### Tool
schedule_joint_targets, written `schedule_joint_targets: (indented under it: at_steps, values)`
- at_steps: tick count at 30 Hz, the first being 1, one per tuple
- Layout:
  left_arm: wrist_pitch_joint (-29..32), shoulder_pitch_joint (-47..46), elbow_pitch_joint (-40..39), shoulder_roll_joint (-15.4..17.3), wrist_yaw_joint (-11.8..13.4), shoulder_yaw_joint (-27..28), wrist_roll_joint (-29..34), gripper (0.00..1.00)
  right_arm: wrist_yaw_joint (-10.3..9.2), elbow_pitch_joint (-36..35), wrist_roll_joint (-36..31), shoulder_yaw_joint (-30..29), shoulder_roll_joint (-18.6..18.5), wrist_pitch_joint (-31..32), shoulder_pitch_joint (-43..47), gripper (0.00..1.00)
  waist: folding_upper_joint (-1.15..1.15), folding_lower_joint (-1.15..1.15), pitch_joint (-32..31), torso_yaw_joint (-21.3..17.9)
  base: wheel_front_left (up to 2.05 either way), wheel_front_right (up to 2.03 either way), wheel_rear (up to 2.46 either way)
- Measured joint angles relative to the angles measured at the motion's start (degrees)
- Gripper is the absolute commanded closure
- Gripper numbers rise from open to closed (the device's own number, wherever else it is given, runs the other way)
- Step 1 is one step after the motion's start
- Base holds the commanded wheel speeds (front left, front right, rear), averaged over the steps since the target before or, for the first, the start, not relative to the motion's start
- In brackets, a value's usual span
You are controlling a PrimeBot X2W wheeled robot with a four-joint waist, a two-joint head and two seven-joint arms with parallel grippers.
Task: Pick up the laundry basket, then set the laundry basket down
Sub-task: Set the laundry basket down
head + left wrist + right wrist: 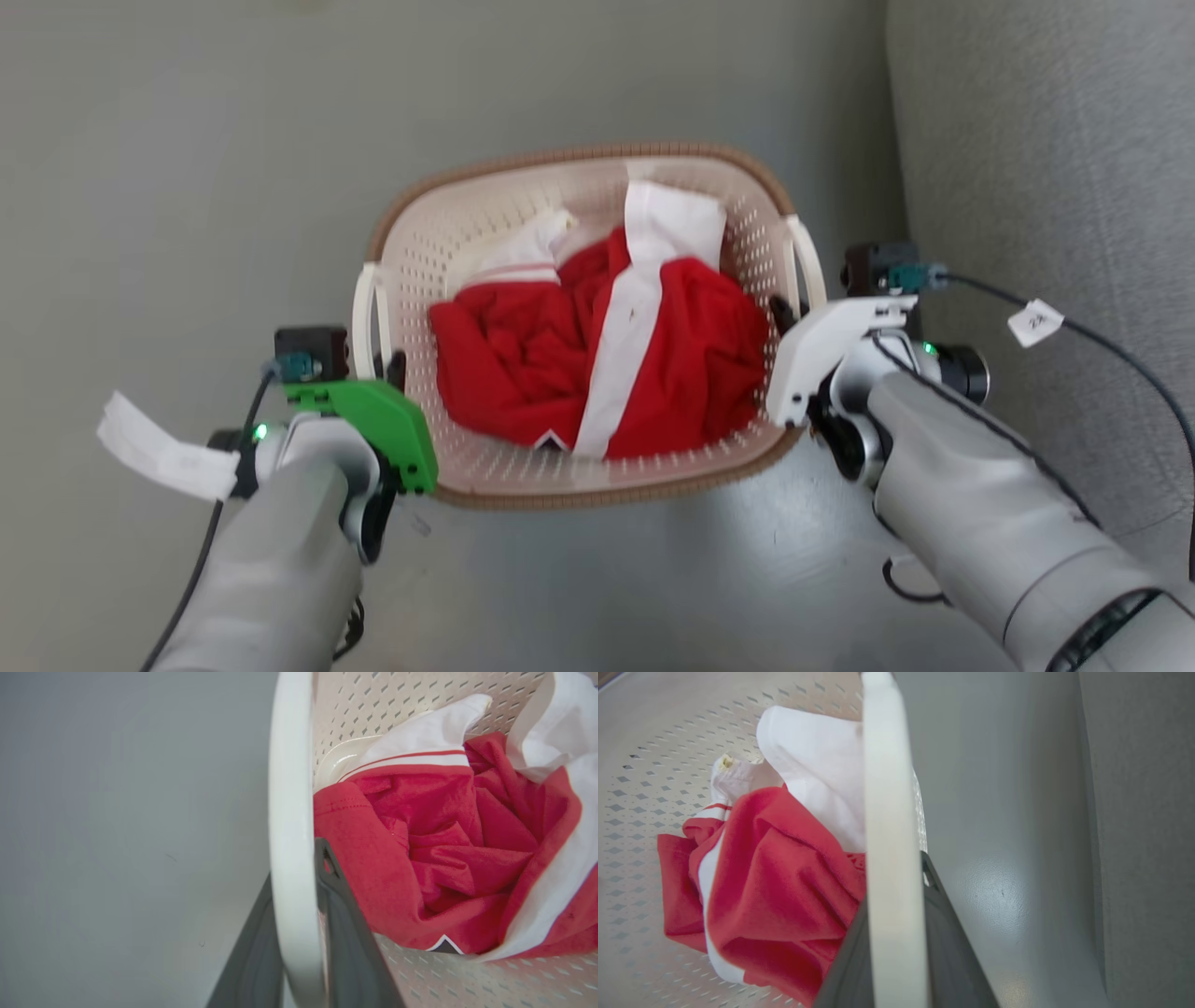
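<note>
Centre frame: laundry basket (560,497), red-white garment (597,373) inside. Left gripper (296,872) clamped on white handle (366,308), frame left. Right gripper (894,882) clamped on opposite handle (808,263), frame right.

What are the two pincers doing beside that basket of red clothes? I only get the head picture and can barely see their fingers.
Observer: In the left wrist view, the left pincer has one dark finger on each side of the white left handle of the laundry basket, close against it.
Operator: And the other one?
Observer: The right wrist view shows the right pincer straddling the right handle likewise.
</note>
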Motion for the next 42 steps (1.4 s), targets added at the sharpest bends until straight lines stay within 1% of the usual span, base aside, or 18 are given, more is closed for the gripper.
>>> schedule_joint_targets:
  at_steps: [3, 23, 28, 32, 34, 42]
  values:
    - [-0.1, -1.8, -0.2, 0.0, 0.5, 0.0, 0.4, 1.00, -0.14, 0.1, -0.1, -0.2, -0.1, -0.6, -1.9, 1.00, 0.00, 0.00, 2.2, 0.1, 0.00, 0.00, 0.00]
    - [-2.1, -11.9, -1.4, 0.1, 1.2, 0.9, 1.4, 1.00, -0.13, 2.0, -1.2, -1.0, -0.4, -3.6, -12.8, 1.00, 0.00, 0.00, 16.9, 1.3, 0.00, 0.00, 0.00]
    - [-2.8, -13.3, -1.4, 0.2, 1.2, 1.0, 1.5, 1.00, 0.20, 2.5, -1.2, -1.1, -0.4, -4.8, -13.8, 1.00, 0.00, 0.00, 20.2, 1.4, 0.00, 0.00, 0.00]
    - [-3.0, -13.3, -0.8, 0.0, 1.2, 0.8, 1.6, 1.00, 0.31, 3.8, -1.2, -1.1, -0.3, -5.1, -13.8, 1.00, 0.00, 0.00, 22.1, 1.5, 0.00, 0.00, 0.00]
    - [-3.4, -13.3, -0.5, 0.0, 1.2, 0.7, 1.6, 1.00, 0.75, 4.0, -1.2, -1.1, -0.2, -5.6, -13.8, 1.00, 0.00, 0.00, 22.6, 1.6, 0.00, 0.00, 0.00]
    - [-3.6, -13.5, -0.3, -0.1, 0.9, 0.7, 1.6, 1.00, 0.82, 4.6, -1.1, -0.9, -0.2, -5.9, -14.2, 1.00, 0.00, 0.00, 24.3, 1.8, 0.00, 0.00, 0.00]
